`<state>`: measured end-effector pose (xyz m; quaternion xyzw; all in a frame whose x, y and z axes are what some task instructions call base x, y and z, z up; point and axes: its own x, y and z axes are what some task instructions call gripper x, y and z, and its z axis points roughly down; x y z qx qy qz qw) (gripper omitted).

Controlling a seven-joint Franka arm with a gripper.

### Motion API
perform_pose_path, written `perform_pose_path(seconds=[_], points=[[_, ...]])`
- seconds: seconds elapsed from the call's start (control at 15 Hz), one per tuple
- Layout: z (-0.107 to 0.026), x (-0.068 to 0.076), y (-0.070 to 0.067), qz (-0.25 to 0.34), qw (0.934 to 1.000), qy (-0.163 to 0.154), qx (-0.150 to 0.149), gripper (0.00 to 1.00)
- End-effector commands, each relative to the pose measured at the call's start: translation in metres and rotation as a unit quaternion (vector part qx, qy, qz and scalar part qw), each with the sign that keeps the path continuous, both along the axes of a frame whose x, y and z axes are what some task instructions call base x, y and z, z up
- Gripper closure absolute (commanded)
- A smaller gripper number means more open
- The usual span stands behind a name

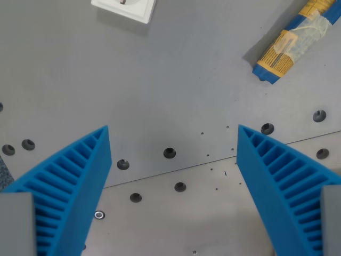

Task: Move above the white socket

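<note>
The white socket (127, 8) lies at the top edge of the wrist view, left of centre, partly cut off by the frame. My gripper (173, 130) is open and empty, its two blue ribbed fingers (74, 181) wide apart at the bottom of the view. The socket is far ahead of the fingertips and a little toward the wrist view's left. Only grey table shows between the fingers.
A blue and yellow taped block (293, 42) lies at the top right. The grey table plate (170, 80) has several screw holes and a seam (176, 169) running across it below the middle.
</note>
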<state>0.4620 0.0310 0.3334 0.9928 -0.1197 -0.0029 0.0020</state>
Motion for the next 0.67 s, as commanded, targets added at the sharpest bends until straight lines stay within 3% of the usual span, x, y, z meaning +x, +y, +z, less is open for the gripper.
perform_pose_path(seconds=[0.07, 0.67], points=[[0.0, 0.001, 0.0, -0.01, 0.9999, -0.003, 0.0, 0.0], [-0.012, 0.01, 0.001, -0.045, 0.9989, -0.009, -0.001, 0.0]])
